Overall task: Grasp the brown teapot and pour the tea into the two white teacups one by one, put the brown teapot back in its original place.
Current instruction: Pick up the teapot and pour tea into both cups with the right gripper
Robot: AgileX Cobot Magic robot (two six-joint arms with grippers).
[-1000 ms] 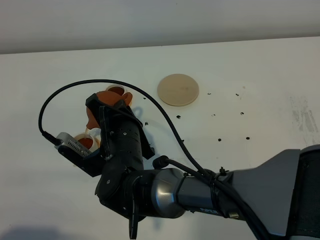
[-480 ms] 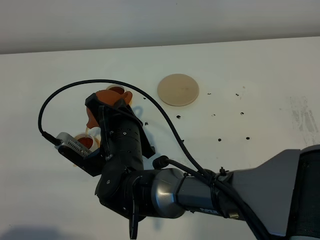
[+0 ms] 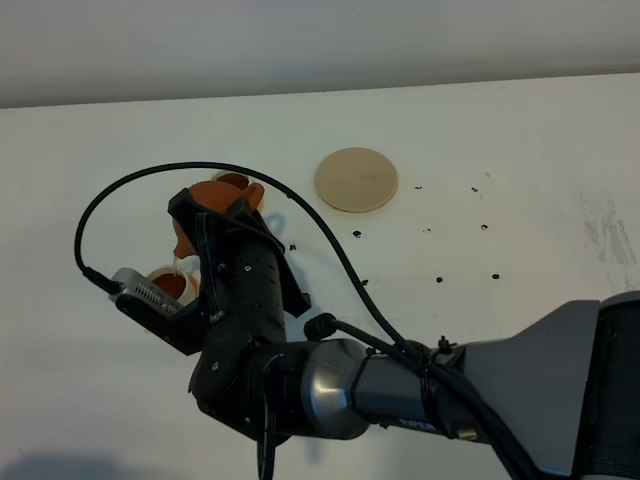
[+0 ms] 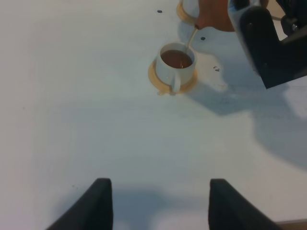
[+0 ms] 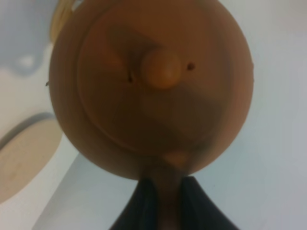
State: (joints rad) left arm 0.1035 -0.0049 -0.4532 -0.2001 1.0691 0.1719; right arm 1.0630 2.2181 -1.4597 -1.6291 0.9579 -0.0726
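My right gripper [image 3: 203,215] reaches across to the left and is shut on the handle of the brown teapot [image 3: 183,238]. The teapot is tilted above the near white teacup [image 3: 165,284]. In the left wrist view a thin stream runs from the teapot [image 4: 216,17] into this cup [image 4: 176,64], which holds brown tea on its orange saucer [image 4: 156,79]. The second teacup [image 3: 232,181] stands behind, partly hidden by the gripper. In the right wrist view the teapot's lid and knob [image 5: 163,69] fill the frame. The beige coaster [image 3: 356,179] lies bare. My left gripper [image 4: 160,206] is open and empty, well short of the cup.
A black cable [image 3: 130,185] loops out from the right arm over the cups. Small dark specks [image 3: 440,278] dot the white table [image 3: 520,150] to the right of the coaster. The coaster's edge also shows in the right wrist view [image 5: 24,160].
The right arm and its cable have shifted very slightly to the left. The teapot stays tilted over the near cup.
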